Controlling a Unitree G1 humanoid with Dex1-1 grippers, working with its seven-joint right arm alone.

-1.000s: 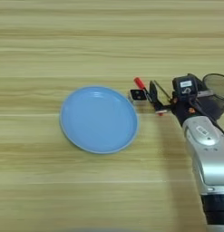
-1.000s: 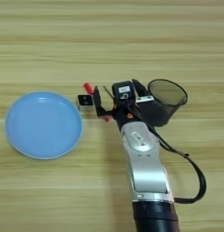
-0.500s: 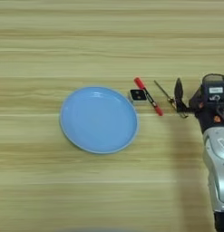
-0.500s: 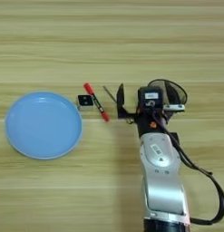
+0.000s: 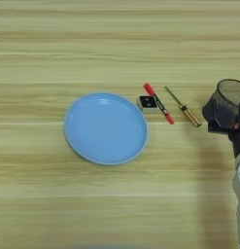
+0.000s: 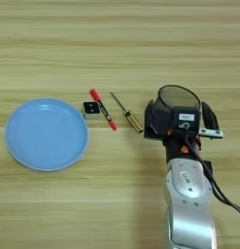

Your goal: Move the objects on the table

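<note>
Wood-grain table (image 5: 53, 204) in tan and yellow planks fills both views. Largest on it is the round blue plate (image 5: 106, 128), lying bare. The silver forearm (image 6: 189, 204) enters from the bottom edge, its gripper (image 6: 180, 114) with two black fingers spread wide on either side of the black mesh cup (image 6: 176, 99); whether they touch the cup cannot be told. The three objects lie in a row between plate and cup: screwdriver (image 6: 127, 115) nearest the gripper, pen (image 6: 103, 109) beside it, white cube (image 6: 91, 110) just beside the plate. None is held. Judged: a pick of the cup is begun; the next move calls for closing the fingers on it. Only the right eye view shows the arm whole; the left eye view cuts it off at the edge.
</note>
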